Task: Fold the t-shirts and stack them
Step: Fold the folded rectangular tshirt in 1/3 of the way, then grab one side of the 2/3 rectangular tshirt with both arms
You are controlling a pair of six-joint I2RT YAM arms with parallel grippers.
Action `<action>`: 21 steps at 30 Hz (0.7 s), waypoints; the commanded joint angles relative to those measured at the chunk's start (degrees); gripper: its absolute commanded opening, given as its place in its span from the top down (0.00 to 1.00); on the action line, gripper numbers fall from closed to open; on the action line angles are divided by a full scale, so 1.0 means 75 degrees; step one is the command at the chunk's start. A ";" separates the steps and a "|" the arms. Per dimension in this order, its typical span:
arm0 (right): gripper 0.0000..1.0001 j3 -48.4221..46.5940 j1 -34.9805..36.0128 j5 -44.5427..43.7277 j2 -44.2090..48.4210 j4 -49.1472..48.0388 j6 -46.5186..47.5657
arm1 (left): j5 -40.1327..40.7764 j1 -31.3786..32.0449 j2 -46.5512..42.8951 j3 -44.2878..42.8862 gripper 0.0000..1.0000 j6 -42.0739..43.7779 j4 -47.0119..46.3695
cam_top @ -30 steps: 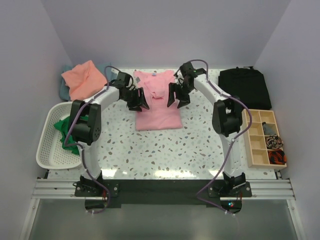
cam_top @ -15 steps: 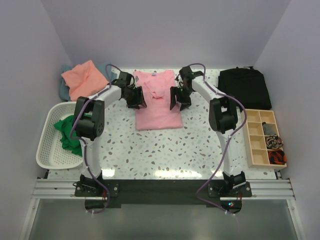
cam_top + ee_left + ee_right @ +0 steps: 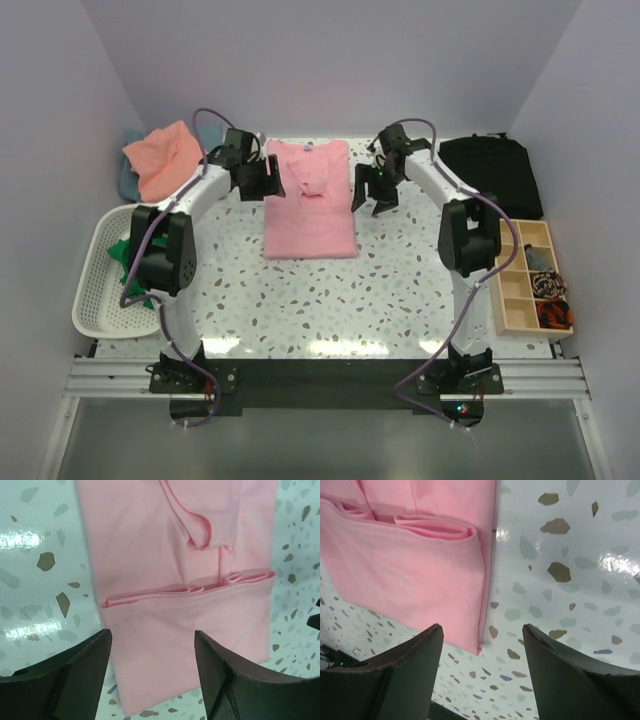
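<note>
One shirt of four looks part-folded: pink t-shirt, centre-back of counter | your left claw and right claw gape empty either side | you've salmon-orange t-shirt, grey-blue t-shirt folded and stacked back-left, only green t-shirt in basket left to fold, stack.

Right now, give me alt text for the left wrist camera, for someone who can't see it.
A light pink cotton t-shirt lies folded on the white speckled table, one folded edge running across it. The left gripper, its black fingers open, hangs over it holding nothing.
</note>
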State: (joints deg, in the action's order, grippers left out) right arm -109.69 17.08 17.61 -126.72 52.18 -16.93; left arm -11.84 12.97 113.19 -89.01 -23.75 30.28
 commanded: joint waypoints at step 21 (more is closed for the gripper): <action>0.31 0.3129 0.0066 0.1824 0.1088 -0.1215 -0.0450 | -0.1328 -0.0077 -0.2342 0.4404 0.25 -0.0443 -0.1518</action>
State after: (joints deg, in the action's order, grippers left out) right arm -86.89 17.02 27.49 -119.61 46.26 -18.74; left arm -19.33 12.78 95.83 -56.21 -25.82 24.86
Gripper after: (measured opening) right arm 0.689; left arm 0.753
